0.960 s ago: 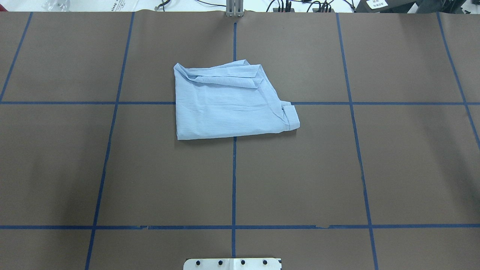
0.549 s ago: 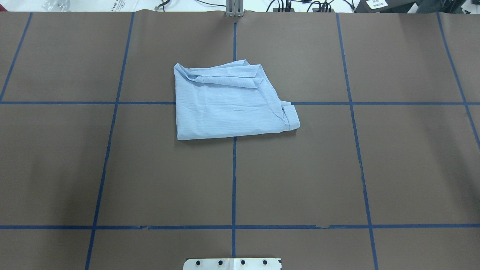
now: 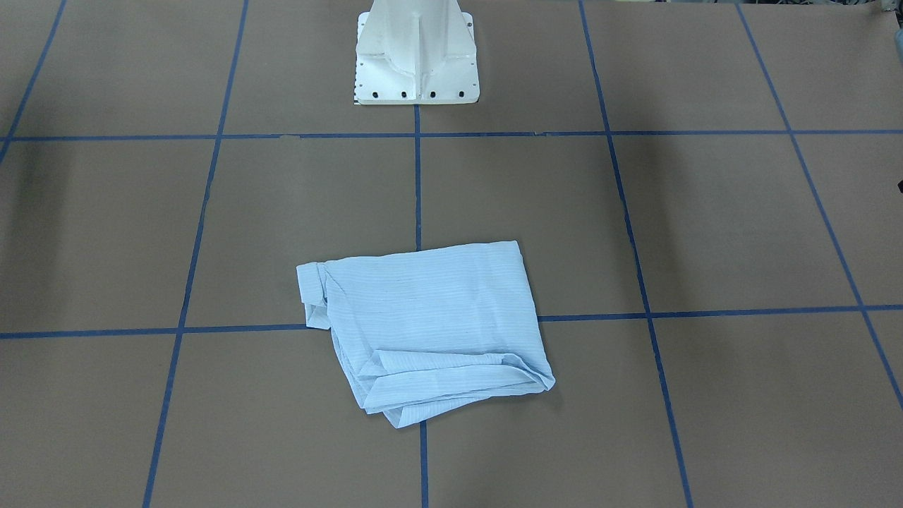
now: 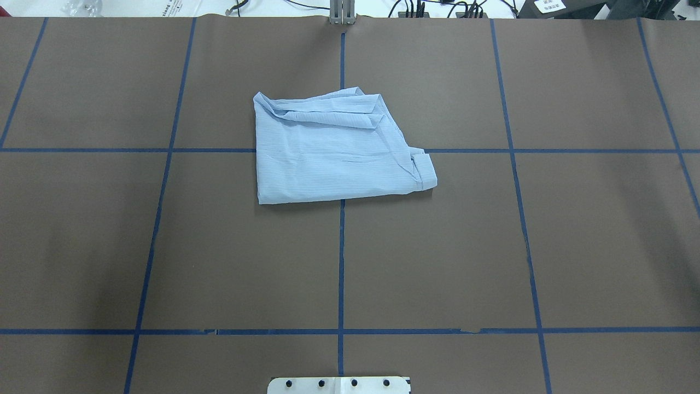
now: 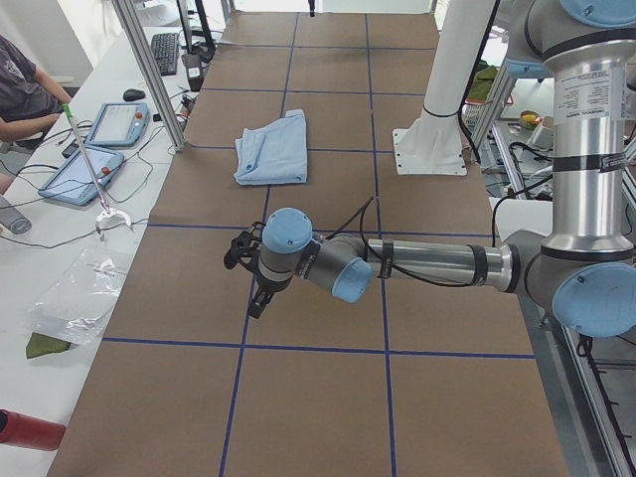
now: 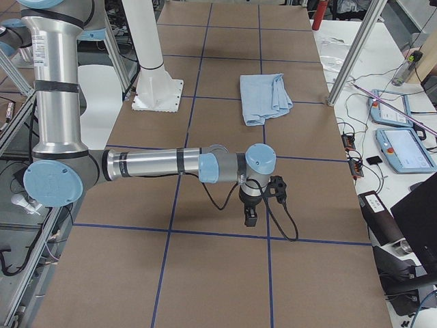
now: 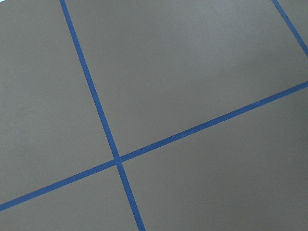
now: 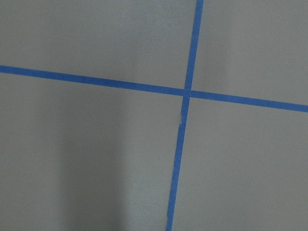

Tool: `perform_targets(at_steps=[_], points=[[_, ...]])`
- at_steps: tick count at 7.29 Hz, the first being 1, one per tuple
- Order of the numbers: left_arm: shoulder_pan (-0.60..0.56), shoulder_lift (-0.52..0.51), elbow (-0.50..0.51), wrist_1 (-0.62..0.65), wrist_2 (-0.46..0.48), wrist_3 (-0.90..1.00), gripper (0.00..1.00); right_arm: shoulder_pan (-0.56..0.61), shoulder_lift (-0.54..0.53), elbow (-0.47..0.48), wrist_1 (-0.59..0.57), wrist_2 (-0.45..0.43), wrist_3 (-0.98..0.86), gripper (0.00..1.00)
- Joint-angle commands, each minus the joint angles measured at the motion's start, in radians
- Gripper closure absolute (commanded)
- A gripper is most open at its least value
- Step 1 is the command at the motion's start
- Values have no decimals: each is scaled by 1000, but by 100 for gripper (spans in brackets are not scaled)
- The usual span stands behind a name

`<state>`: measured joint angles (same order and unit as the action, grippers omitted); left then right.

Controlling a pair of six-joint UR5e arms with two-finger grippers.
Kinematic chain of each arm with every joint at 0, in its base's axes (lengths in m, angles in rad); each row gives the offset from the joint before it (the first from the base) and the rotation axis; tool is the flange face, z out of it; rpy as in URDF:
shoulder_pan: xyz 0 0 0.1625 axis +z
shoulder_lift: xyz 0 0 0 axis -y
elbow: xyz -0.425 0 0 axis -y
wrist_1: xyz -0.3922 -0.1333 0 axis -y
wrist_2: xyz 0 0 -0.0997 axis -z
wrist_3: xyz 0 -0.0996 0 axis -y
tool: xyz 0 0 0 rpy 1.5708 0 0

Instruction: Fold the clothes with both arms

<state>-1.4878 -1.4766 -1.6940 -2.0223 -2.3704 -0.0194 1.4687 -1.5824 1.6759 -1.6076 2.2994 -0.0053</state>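
Left fingers [image 5: 257,300] and right fingers [image 6: 250,217]: can't tell open or closed, since each shows only in a side view, small and dark. Nothing visible held by either. The left arm [image 5: 427,263] is stretched out well above the surface [image 4: 437,246] toward the robot's left end, fingers pointing down; the tips don't touch it. The right arm [image 6: 150,164] mirrors that at the robot's right end, fingers down as well. Neither arm shows in the overhead or front views. The shirt [image 4: 333,153] lies flat, folded into a rough rectangle, mid-width on the surface, out ahead of the pedestal [image 3: 416,53] and well apart from both arms. It covers the crossing of the centre tape [image 4: 341,262] line and a cross line. Its layered loose edges are on the side away from the robot, the smooth folded edge on the side toward it. A small folded tab, cuff-like, sticks out at the corner on the robot's right. Fine stripes are visible; no buttons or collar show. Both wrist cams see only bare brown surface and a blue tape crossing, no shirt. In the left side view a person [image 5: 25,89] sits at a side bench past the surface's edge, with tablets [image 5: 124,124] and cables on it.
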Motion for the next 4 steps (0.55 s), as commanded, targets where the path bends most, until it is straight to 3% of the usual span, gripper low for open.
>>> perform_targets(at_steps=[1,4], points=[[1,-5,4,10,5,-2,1,-1,2,-1,0,-2,37,0],[0,-30,19,5,7,-117,1,-1,5,4,2,2,116,0]])
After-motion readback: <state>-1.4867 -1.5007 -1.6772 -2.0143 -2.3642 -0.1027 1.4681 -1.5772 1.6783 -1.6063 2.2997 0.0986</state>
